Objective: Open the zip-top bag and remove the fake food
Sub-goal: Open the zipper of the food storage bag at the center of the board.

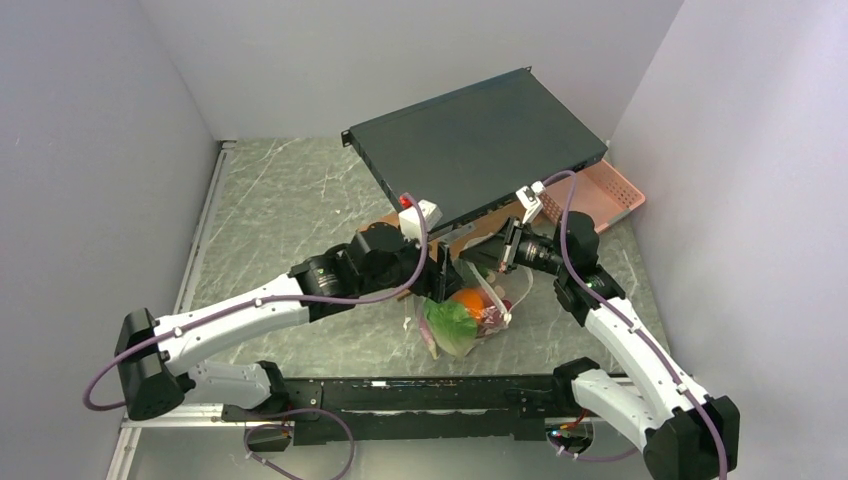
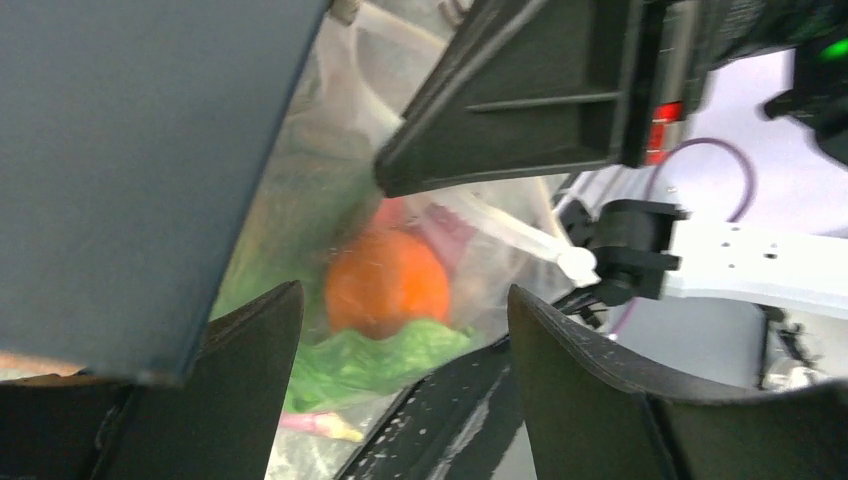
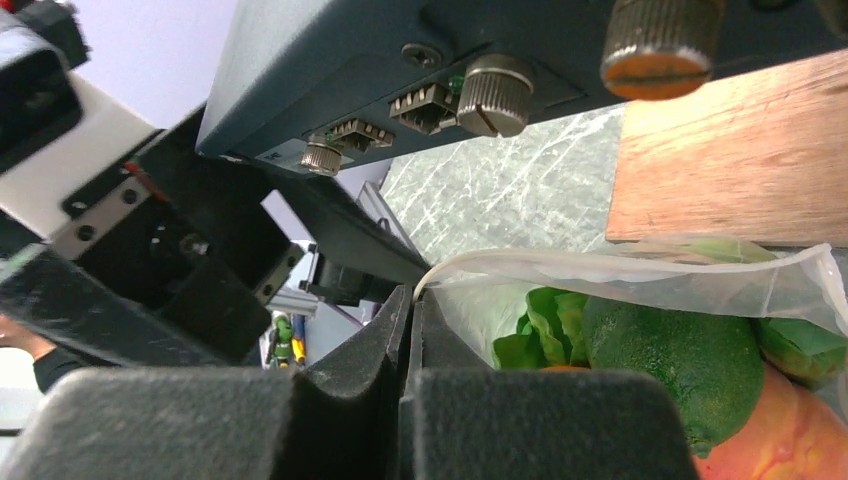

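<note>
The clear zip-top bag (image 1: 512, 292) hangs between both grippers at the table's middle front. Through it I see fake food: an orange ball (image 1: 468, 300), a leafy green piece (image 1: 450, 325) and a red piece (image 1: 492, 318). My right gripper (image 3: 413, 295) is shut on the bag's top edge (image 3: 600, 268), with a dark green round fruit (image 3: 660, 370) and green leaves (image 3: 545, 325) just below in the bag. My left gripper (image 2: 405, 295) is open beside the bag, its fingers (image 2: 250, 380) apart, and the orange ball (image 2: 385, 280) and leafy piece (image 2: 390, 350) lie beyond them.
A large dark metal rack unit (image 1: 480, 150) lies tilted just behind the grippers, well above a flat wooden board (image 3: 730, 150). A pink lattice basket (image 1: 612, 190) sits at the back right. Grey walls close in on the left, right and back.
</note>
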Controlling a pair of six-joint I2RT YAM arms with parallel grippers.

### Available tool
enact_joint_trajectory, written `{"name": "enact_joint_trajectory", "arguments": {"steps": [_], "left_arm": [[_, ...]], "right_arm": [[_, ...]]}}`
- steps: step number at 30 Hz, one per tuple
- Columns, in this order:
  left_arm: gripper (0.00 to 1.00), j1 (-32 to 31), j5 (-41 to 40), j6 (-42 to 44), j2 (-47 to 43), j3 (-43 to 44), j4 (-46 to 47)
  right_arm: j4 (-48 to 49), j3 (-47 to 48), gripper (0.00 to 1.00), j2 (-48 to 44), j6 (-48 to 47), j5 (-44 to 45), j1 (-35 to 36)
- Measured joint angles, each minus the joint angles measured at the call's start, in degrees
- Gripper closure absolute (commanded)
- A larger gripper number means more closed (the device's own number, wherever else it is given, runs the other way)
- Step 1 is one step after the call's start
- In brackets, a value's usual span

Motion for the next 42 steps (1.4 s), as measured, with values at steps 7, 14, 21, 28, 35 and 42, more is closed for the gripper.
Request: {"name": "enact_joint_trajectory", "arguments": {"steps": [7, 14, 21, 28, 35, 42], "left_arm": [[0.21, -2.5, -7.6, 1.8, 3.6, 1.7, -3.6], [0.32, -4.3, -10.9, 2.6, 3.7, -0.1, 0.0], [0.74, -4.3, -12.0, 2.1, 3.3, -2.0, 2.4], [1.00, -5.4, -9.6, 4.5, 3.2, -2.4, 4.3], [1.00, -5.4, -7.8, 8.7, 3.2, -2.4, 3.2], [1.00, -5.1, -6.3, 13.4, 3.1, -2.9, -0.5]], "right_arm": [[2.9, -1.5, 1.00, -0.8, 1.6, -1.6, 0.8], [8.8, -3.0, 1.00, -0.9, 3.9, -5.4, 3.0], [11.4, -3.8, 1.00, -0.9, 4.7, -6.1, 3.6], [11.2, -4.0, 1.00, -0.9, 4.2, -6.9, 3.7], [7.8, -4.0, 0.69, -3.0, -2.1, -7.6, 3.7], [0.7, -2.5, 0.42, -7.0, -14.0, -12.6, 2.2]]}}
